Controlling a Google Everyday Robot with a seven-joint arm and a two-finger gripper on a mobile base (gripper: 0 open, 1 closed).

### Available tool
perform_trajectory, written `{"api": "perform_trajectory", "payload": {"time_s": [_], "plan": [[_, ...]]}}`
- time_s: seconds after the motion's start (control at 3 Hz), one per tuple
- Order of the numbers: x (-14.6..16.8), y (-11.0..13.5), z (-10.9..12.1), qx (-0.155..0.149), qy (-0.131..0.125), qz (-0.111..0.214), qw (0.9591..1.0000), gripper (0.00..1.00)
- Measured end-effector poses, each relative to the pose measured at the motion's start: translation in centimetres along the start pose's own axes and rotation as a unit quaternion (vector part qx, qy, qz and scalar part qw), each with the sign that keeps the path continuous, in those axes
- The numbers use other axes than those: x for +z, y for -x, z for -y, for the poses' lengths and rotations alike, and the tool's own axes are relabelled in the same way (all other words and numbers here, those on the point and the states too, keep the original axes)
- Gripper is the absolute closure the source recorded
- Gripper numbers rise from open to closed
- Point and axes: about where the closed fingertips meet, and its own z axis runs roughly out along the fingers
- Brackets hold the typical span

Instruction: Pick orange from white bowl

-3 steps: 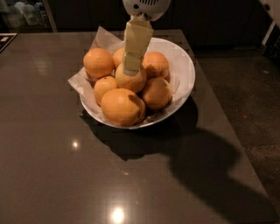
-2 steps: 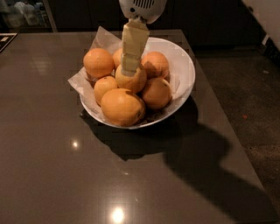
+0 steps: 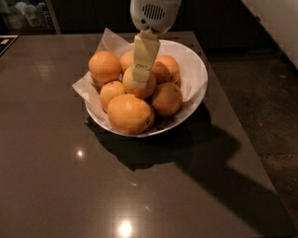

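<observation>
white bowl (image 3: 195, 69): wide, shallow, on the dark glossy surface (image 3: 56, 176), toward its 12 o'clock edge
lining: crumpled white paper (image 3: 88, 88), sticking out past the rim from 9 to 11 o'clock
contents: seven round fruits in a pile
orange (image 3: 139, 93): the paler one, top middle of the pile, inside the white bowl, brighter fruits (image 3: 130, 114) all round it
hand (image 3: 141, 79): comes down from 12 o'clock, pale tip lies across the orange's front, held above it, not touching
grip: cannot tell if clenched or released
vs a second ago: hand's white housing (image 3: 155, 14) sits lower and shows more; pile and orange unmoved
</observation>
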Motion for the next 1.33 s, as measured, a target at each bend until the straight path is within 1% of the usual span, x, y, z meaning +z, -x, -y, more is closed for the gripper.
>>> {"api": "perform_trajectory", "payload": {"time_s": [0.33, 0.67, 1.0, 1.33], "plan": [[0.5, -0.5, 0.0, 0.005, 0.004, -0.004, 1.0000, 0.20], [1.1, -0.7, -0.3, 0.004, 0.008, -0.012, 0.9999, 0.29], [1.5, -0.8, -0.4, 0.002, 0.011, -0.016, 0.9998, 0.34], [1.7, -0.7, -0.4, -0.001, 0.011, -0.021, 0.9997, 0.30]]}}
